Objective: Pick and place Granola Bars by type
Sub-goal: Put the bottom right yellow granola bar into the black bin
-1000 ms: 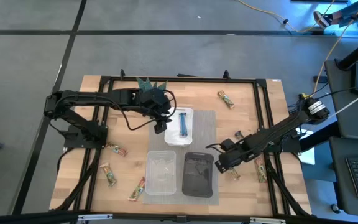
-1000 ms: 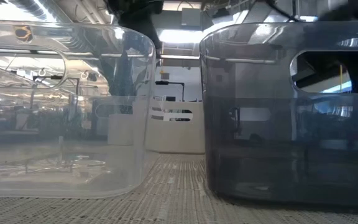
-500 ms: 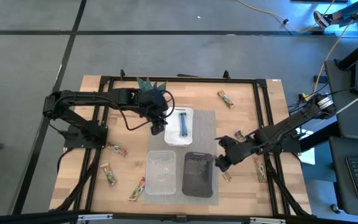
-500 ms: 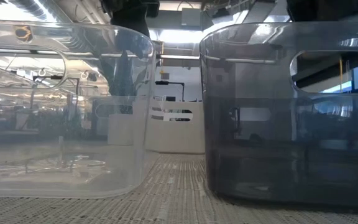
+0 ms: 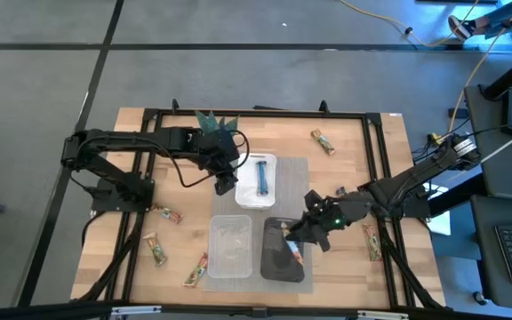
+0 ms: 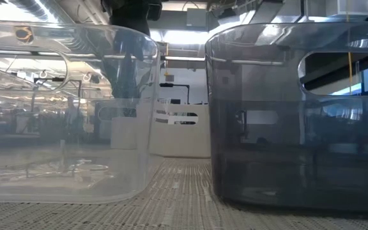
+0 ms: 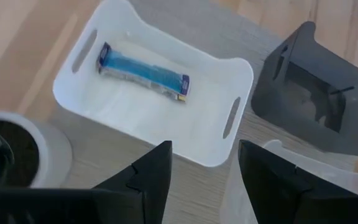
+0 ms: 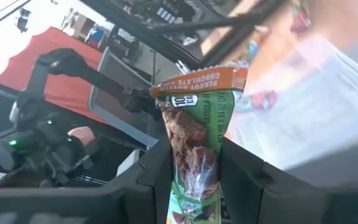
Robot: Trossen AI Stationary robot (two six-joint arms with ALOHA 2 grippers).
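My right gripper (image 5: 297, 240) is over the black tray (image 5: 270, 267) and is shut on a green-and-tan granola bar with an orange end (image 8: 194, 124). The bar also shows in the high view (image 5: 292, 252). My left gripper (image 5: 227, 183) is open and empty, just left of the white tray (image 5: 258, 199). A blue bar (image 7: 143, 70) lies flat in that tray. The clear tray (image 5: 229, 247) stands left of the black one. Loose bars lie on the table at the far right (image 5: 324, 142), the near right (image 5: 373, 242) and the near left (image 5: 155, 251). My right gripper pinches the green-and-tan bar's lower half (image 8: 191, 171) between its two fingers (image 8: 157, 171). The orange end (image 8: 201, 79) sticks out beyond the fingertips. The gripper comes slanting from the table's right. The bar is over the inside of the black tray; whether it touches the tray does not show.
The dark frame rails (image 5: 149, 142) run round the wooden table. A green plant-like thing (image 5: 213, 122) stands at the far side by the left arm. In the low view the clear tray (image 6: 62, 115) and the black tray (image 6: 299, 115) fill the picture.
My right gripper has gone toward the table's left, from beside the black tray's right side to over the tray, and has turned. The green-and-tan bar, which lay on the table near the fingers, has been taken up and carried over the tray.
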